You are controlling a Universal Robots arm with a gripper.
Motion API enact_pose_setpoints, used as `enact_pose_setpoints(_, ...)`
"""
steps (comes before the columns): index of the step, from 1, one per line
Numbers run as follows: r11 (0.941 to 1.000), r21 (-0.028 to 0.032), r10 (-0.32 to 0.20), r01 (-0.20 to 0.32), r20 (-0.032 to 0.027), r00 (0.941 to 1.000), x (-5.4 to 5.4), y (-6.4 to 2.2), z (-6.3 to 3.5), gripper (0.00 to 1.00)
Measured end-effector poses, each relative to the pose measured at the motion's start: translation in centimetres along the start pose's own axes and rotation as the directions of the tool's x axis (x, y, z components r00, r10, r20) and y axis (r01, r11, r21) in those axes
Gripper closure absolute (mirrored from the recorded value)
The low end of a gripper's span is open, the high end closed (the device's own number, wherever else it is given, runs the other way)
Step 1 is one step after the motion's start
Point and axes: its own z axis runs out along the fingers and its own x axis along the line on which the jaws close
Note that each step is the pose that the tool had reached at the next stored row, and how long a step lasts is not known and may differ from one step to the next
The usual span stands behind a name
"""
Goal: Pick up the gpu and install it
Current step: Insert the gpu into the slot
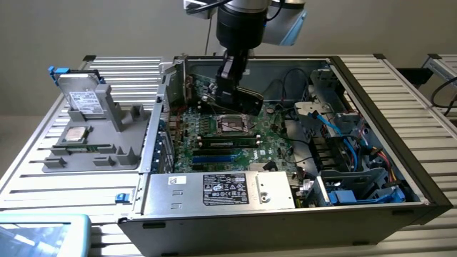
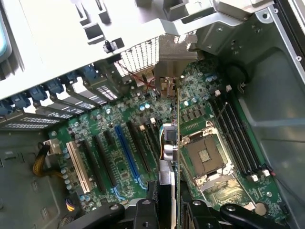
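Claw [image 2: 170,211] clamped shut on gpu [image 2: 170,143], card held edge-down over motherboard [image 2: 209,90] so bracket [image 2: 169,62] faces rear slots.

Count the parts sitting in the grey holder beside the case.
3: a hard drive standing at the far end, a processor chip lying flat in the middle, and a memory stick just nearer the camera. Others may be hidden.
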Motion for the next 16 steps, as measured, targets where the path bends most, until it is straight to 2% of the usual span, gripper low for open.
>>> enact_pose_setpoints(6, 0.9958, -0.0019, -0.091, 0.091, -0.0135, 0.9957, 0.00, 0.00, 0.00, 0.72)
enact_pose_setpoints(13, 0.9843, -0.0043, -0.177, 0.177, -0.0319, 0.9838, 0.00, 0.00, 0.00, 0.72)
enact_pose_setpoints(16, 0.9780, -0.0031, -0.209, 0.209, -0.0440, 0.9770, 0.00, 0.00, 0.00, 0.72)
